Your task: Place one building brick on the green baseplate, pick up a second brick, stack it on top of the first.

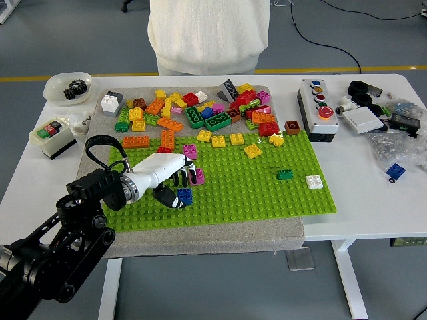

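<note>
At the far left of the white tabletop (40,177) we see a small switch box (52,137) with a red and a green button, and behind it a white bowl (67,87) holding dark gears. Our left arm comes up from the lower left corner, and its white left hand (170,179) lies over the left part of the green baseplate (267,193). Its fingers (180,177) are curled down around a blue brick (185,195) that sits on the baseplate, the thumb low on the brick's left side; we cannot tell whether the grip is actually tight on it. Just beyond the fingertips a pink brick (199,176) stands on the baseplate, with another pink brick (190,150) a little farther back. Behind the baseplate, on the grey mat (200,230), a loose pile of bricks (200,110) in many colours is spread out. A person in a white top (207,33) stands at the far side. Farther right on the baseplate sit a small green brick (285,174) and a white brick (313,181). Beyond its right edge are a grey button box (318,110) and assorted clutter (387,127).
</note>
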Controlling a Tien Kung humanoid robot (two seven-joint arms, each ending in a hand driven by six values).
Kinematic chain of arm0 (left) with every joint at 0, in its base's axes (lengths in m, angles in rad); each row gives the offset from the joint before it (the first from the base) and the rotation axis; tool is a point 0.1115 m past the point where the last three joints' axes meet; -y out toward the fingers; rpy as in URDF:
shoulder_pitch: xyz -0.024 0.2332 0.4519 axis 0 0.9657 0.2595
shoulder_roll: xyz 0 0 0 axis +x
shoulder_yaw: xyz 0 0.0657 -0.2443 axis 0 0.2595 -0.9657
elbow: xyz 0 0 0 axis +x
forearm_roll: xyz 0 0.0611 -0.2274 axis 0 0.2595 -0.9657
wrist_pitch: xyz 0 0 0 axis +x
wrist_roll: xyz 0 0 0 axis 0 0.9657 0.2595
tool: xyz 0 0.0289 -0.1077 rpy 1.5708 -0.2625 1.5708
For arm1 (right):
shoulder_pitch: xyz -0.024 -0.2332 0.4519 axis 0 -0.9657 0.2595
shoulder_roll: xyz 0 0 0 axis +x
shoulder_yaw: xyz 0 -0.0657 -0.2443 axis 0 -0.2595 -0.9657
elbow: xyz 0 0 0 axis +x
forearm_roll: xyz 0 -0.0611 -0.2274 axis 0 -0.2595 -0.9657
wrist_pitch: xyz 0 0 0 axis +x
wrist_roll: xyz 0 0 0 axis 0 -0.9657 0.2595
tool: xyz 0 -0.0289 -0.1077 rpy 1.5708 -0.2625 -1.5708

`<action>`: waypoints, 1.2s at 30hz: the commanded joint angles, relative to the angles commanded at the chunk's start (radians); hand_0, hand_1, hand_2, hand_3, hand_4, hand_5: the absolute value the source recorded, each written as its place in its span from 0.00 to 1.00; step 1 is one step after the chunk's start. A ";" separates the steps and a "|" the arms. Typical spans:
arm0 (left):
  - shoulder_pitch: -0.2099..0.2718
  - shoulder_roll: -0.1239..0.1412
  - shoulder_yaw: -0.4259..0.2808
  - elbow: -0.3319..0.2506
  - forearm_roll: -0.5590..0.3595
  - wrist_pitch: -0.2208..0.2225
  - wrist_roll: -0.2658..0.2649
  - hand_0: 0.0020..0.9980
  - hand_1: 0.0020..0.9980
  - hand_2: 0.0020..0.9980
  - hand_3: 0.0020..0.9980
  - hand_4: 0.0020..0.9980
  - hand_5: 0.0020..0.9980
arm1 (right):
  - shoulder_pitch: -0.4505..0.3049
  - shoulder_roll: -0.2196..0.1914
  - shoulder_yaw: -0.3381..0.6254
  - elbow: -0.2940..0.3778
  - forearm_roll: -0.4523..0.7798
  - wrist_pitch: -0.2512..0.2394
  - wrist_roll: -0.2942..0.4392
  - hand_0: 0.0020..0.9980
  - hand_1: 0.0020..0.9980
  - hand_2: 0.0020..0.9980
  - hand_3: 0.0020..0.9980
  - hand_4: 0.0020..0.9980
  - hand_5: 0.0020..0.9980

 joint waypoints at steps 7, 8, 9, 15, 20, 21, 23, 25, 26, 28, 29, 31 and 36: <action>-0.002 -0.001 0.000 0.017 0.000 -0.003 0.000 0.46 0.42 0.45 0.49 0.96 0.00 | 0.000 0.000 0.001 0.000 0.000 0.000 0.000 0.74 0.65 0.72 0.60 0.83 0.40; -0.002 -0.001 0.000 0.017 0.000 -0.003 0.000 0.46 0.42 0.45 0.49 0.96 0.00 | 0.000 0.000 0.001 0.000 0.000 -0.001 0.000 0.74 0.65 0.72 0.60 0.83 0.40; -0.001 -0.001 0.000 0.016 0.000 -0.004 0.000 0.46 0.42 0.45 0.49 0.95 0.00 | -0.001 0.000 0.002 0.000 0.000 0.000 0.000 0.74 0.65 0.72 0.60 0.83 0.40; 0.001 0.001 -0.001 0.008 0.000 -0.016 0.004 0.46 0.42 0.45 0.49 0.95 0.00 | -0.001 0.000 0.002 0.000 -0.001 -0.001 0.000 0.74 0.65 0.72 0.60 0.83 0.40; 0.002 0.003 -0.004 -0.005 0.000 -0.026 0.008 0.46 0.42 0.45 0.49 0.95 0.00 | -0.002 0.000 0.002 0.000 0.001 -0.001 0.000 0.74 0.65 0.72 0.60 0.83 0.40; 0.002 0.003 -0.005 -0.008 0.000 -0.028 0.009 0.46 0.42 0.45 0.50 0.95 0.00 | -0.002 0.000 0.002 0.000 0.001 -0.001 0.000 0.74 0.65 0.72 0.60 0.83 0.40; 0.001 0.004 -0.007 -0.013 0.000 -0.031 0.011 0.46 0.42 0.45 0.50 0.95 0.00 | -0.001 0.000 0.002 0.000 0.001 -0.001 0.000 0.74 0.65 0.72 0.60 0.83 0.40; 0.001 0.004 -0.008 -0.013 0.000 -0.030 0.010 0.46 0.42 0.45 0.50 0.95 0.00 | -0.001 0.000 0.002 0.000 0.001 -0.001 0.000 0.74 0.65 0.72 0.60 0.83 0.40; 0.001 0.004 -0.008 -0.012 0.000 -0.028 0.009 0.46 0.42 0.45 0.50 0.95 0.00 | -0.001 0.000 0.002 0.000 0.001 -0.001 0.000 0.74 0.65 0.72 0.60 0.83 0.40; 0.001 0.004 -0.008 -0.010 0.000 -0.019 0.004 0.46 0.42 0.45 0.50 0.95 0.00 | -0.001 0.001 0.001 0.000 0.002 -0.001 0.000 0.74 0.65 0.72 0.60 0.83 0.40; 0.001 0.004 -0.009 -0.010 0.000 -0.018 0.003 0.46 0.42 0.45 0.50 0.95 0.00 | -0.001 0.001 0.001 0.000 0.002 -0.001 0.000 0.74 0.65 0.72 0.60 0.83 0.40; 0.001 0.003 -0.009 -0.007 0.000 -0.009 -0.002 0.46 0.42 0.45 0.50 0.95 0.00 | -0.001 0.001 0.000 0.000 0.002 -0.001 0.000 0.74 0.65 0.72 0.60 0.83 0.40; 0.003 0.004 -0.013 -0.014 0.000 -0.002 -0.007 0.46 0.42 0.45 0.50 0.95 0.00 | -0.002 0.000 0.000 0.000 0.000 -0.001 0.000 0.74 0.65 0.72 0.60 0.83 0.40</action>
